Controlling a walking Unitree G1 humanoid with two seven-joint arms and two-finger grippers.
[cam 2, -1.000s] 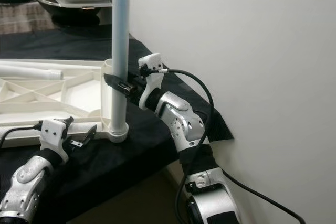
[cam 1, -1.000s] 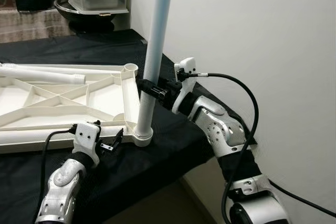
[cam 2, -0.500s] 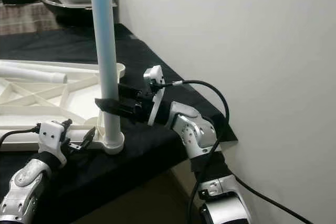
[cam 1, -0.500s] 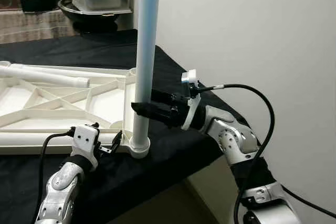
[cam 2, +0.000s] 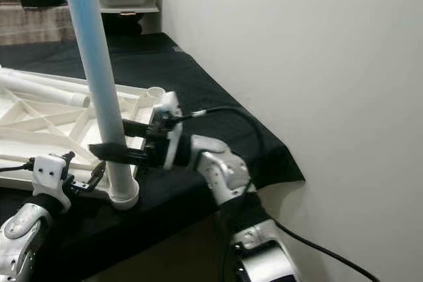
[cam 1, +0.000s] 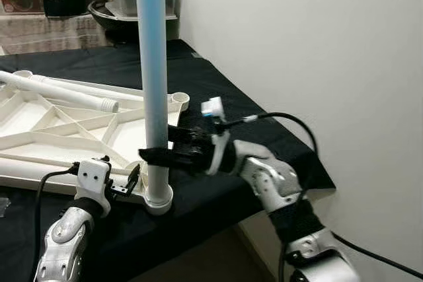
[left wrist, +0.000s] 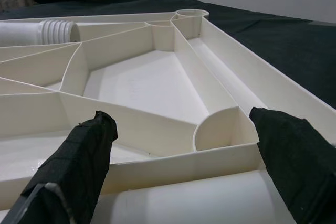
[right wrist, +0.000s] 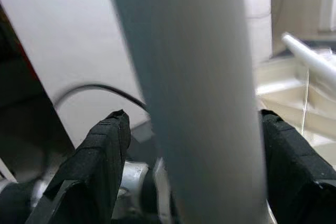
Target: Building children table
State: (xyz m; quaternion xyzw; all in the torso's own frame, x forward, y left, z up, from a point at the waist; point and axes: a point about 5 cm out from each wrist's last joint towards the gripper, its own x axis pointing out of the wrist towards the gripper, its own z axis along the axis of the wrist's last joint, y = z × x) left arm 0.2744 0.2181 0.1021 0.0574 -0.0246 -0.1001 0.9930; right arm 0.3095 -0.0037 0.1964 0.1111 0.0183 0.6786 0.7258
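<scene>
Since a second ago the right gripper has slid down the upright white leg, open around it just above the corner socket at 5 o'clock of the upturned table frame. Left gripper, fingers spread, straddles the frame's near edge on the black tabletop.

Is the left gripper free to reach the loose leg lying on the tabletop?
Probably yes: the left gripper is open at the tabletop's near edge; nothing visibly blocks the way to the loose leg, though it lies well across.

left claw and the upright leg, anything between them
Just the tabletop's corner rim. In the left eye view the open left claw sits beside the leg base.
</scene>
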